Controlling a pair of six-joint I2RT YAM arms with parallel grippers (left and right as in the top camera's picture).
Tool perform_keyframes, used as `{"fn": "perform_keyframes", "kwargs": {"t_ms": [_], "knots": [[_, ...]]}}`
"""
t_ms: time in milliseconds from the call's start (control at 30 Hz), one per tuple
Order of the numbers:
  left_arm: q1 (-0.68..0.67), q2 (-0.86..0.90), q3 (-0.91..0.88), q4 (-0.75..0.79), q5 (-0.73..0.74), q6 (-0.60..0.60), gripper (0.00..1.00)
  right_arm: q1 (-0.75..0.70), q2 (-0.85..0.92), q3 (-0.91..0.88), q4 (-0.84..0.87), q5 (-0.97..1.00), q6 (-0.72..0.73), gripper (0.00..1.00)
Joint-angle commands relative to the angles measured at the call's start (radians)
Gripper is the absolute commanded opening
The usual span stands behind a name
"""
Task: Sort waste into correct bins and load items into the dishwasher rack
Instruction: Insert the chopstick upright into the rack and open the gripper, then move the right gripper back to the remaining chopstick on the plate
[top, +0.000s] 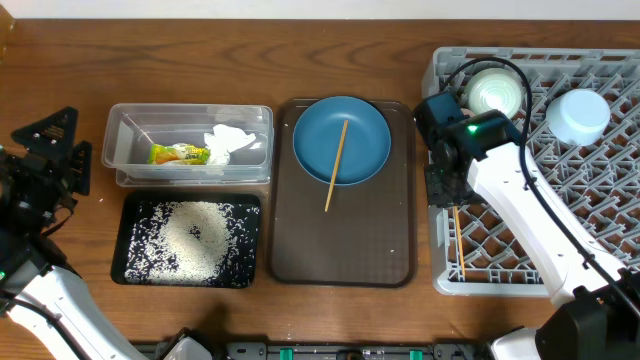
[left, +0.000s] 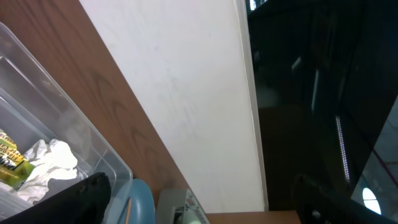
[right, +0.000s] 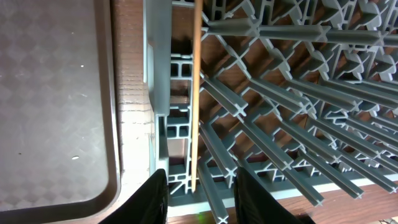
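Right of the brown tray (top: 340, 250), the rack (top: 500, 283) holds one chopstick (right: 196, 93) lying along the rim nearest the tray. The right end effector (right: 199, 186) hangs over that stick with its fingers parted to either side, gripping nothing. Two bowls sit in the rack farther right of the tray: a mint bowl (top: 497, 92) and a white bowl (top: 578, 115).

On the tray's upper half lies one plate (top: 365, 135) with the second chopstick (top: 336, 165) across it; the lower half is bare.

Left of the tray, the tub (top: 125, 165) holds one napkin (top: 230, 143) and one wrapper (top: 180, 154), whose print is unreadable. Below the tub, a black tray (top: 135, 270) carries rice (top: 190, 235).

Farthest left of the tray, at the bench edge, the left end effector (top: 55, 160) is wide open and empty.
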Motion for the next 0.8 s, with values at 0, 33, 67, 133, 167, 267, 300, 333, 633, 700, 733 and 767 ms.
{"fn": "perform_keyframes", "kwargs": {"t_ms": [0,33,67,133,167,267,300,333,633,700,733,767], "knots": [[0.004,0.0,0.013,0.004,0.013,-0.002,0.95,-0.003,0.003,-0.005,-0.001,0.014,0.0,0.34],[0.005,0.0,0.013,0.004,0.013,-0.002,0.95,-0.003,0.003,-0.005,0.0,0.014,0.0,0.34],[0.004,0.0,0.013,0.004,0.013,-0.002,0.95,-0.003,0.003,-0.005,0.0,0.01,0.0,0.34],[0.005,0.0,0.013,0.004,0.013,-0.002,0.95,-0.003,0.003,-0.005,0.008,-0.022,0.0,0.36],[0.005,0.0,0.013,0.004,0.013,-0.002,0.95,-0.003,0.003,-0.005,0.018,-0.05,0.0,0.37],[0.004,0.0,0.013,0.004,0.014,-0.002,0.95,-0.003,0.003,-0.005,0.064,-0.166,0.0,0.38],[0.004,0.0,0.013,0.004,0.013,-0.002,0.95,-0.003,0.003,-0.005,0.085,-0.218,0.0,0.38],[0.004,0.0,0.013,0.004,0.013,-0.002,0.95,-0.003,0.003,-0.005,0.103,-0.262,0.0,0.38],[0.005,0.0,0.013,0.004,0.013,-0.002,0.95,-0.001,0.003,-0.005,0.313,-0.627,0.016,0.38],[0.004,0.0,0.013,0.004,0.013,-0.002,0.95,0.006,0.004,-0.005,0.357,-0.634,0.063,0.36],[0.004,0.0,0.013,0.004,0.013,-0.002,0.95,0.012,0.005,-0.005,0.381,-0.628,0.09,0.36],[0.005,0.0,0.013,0.004,0.013,-0.002,0.95,0.019,0.005,-0.006,0.404,-0.62,0.114,0.36]]}}
